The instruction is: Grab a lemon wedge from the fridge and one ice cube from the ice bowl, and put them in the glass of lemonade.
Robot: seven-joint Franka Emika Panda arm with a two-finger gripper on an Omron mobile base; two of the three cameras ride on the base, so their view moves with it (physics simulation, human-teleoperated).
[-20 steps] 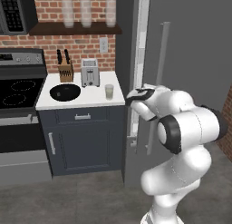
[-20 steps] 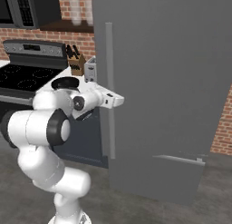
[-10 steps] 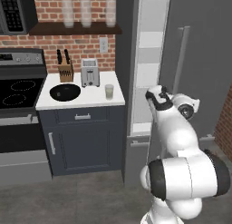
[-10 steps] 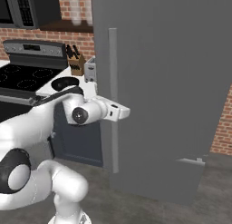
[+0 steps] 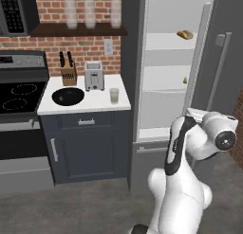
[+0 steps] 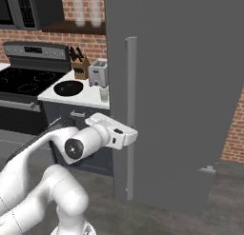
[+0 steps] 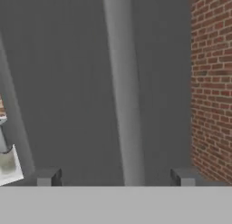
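The fridge (image 5: 161, 86) door now stands swung wide and the fingers (image 7: 47, 177) have spread apart off its bar handle (image 7: 122, 87), exposing the lemon wedge (image 5: 185, 79) on a middle shelf for grabbing.

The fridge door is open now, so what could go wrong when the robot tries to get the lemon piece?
1. The gripper is open with the door handle between its fingertips, so pulling away sideways could bump it.
2. The lemon wedge is tiny and sits deep on a middle shelf of the fridge, so it may slip from the grip.
3. The bun above isn't the target.
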